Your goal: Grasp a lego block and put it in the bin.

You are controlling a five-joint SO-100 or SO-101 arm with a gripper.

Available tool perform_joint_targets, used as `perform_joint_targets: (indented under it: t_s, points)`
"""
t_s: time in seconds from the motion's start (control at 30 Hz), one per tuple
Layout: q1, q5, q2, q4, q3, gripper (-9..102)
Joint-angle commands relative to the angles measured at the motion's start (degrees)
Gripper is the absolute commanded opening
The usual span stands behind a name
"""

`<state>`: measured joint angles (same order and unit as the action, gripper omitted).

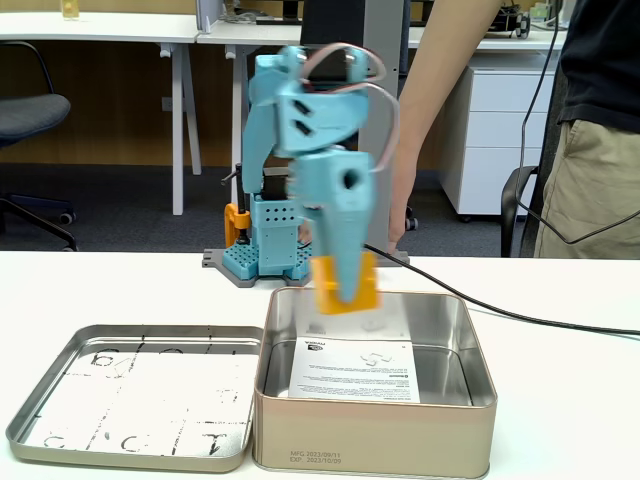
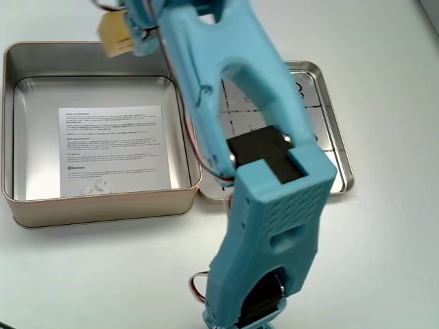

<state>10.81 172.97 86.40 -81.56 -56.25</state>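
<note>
The yellow-orange lego block [image 1: 346, 286] hangs above the far rim of the bin [image 1: 372, 440], a deep silver tin with a white printed sheet on its bottom. My light-blue gripper [image 1: 348, 290] points down and is shut on the block. In the other fixed view the lego block [image 2: 115, 33] shows at the top, over the bin [image 2: 96, 205], with the gripper [image 2: 130, 34] beside it, mostly hidden by the arm.
A shallow silver lid [image 1: 135, 400] with black marks lies beside the bin, seen also as the lid [image 2: 329, 137] behind the arm. A black cable [image 1: 520, 318] crosses the table. A person [image 1: 590, 130] stands behind the table.
</note>
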Motion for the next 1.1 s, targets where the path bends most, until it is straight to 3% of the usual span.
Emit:
perform_joint_targets:
  t_s: [0.0,0.43,1.07]
  points:
    - [2.72,-0.70,0.97,1.67,-1.67,0]
    - [-3.78,0.97,-7.65,9.67,-9.84,0]
    - [-1.58,-3.87,0.88,20.65,-35.60,0]
